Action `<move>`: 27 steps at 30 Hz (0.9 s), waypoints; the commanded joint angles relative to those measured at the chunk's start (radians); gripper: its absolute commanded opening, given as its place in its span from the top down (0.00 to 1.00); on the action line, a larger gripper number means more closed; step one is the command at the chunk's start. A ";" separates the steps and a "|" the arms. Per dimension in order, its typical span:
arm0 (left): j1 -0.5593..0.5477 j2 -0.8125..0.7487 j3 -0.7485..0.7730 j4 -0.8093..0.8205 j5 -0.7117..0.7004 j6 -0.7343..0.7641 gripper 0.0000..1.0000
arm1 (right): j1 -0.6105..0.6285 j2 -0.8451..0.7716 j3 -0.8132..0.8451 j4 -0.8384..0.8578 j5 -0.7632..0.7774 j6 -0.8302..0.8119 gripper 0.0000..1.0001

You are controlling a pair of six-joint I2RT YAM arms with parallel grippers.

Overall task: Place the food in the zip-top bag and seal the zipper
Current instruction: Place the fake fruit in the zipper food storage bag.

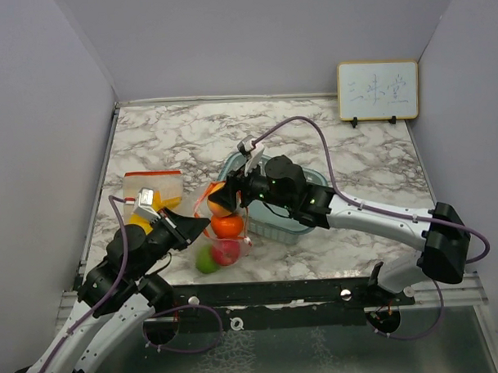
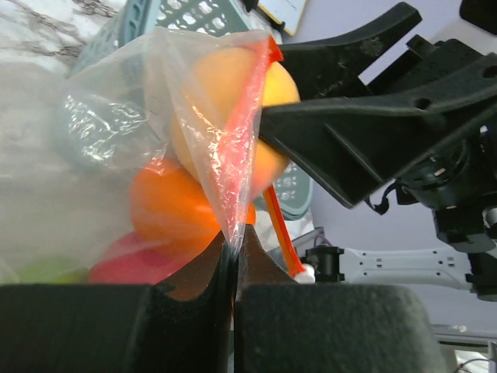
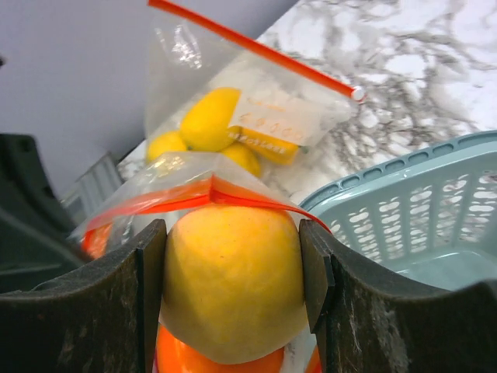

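- The step in hand looks to be feeding the yellow fruit [image 3: 233, 287] into the zip-top bag [image 2: 116, 116]. Push it fully past the zipper [image 3: 178, 194] before letting go, with the mouth edge held up and taut, or it may roll out.
- The right fingers [image 3: 101, 311] are about half spread and clamp the yellow fruit from both sides. The zipper drapes over it at their tips.
- The left fingers [image 2: 326, 330] are clenched tight on the bag's edge at the zipper. The bag bulges just beyond their tips, with an orange fruit [image 2: 167, 206] inside.
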 commanded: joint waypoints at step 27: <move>-0.002 -0.049 -0.144 0.222 0.033 -0.112 1.00 | 0.154 -0.168 0.079 -0.297 0.318 -0.052 0.01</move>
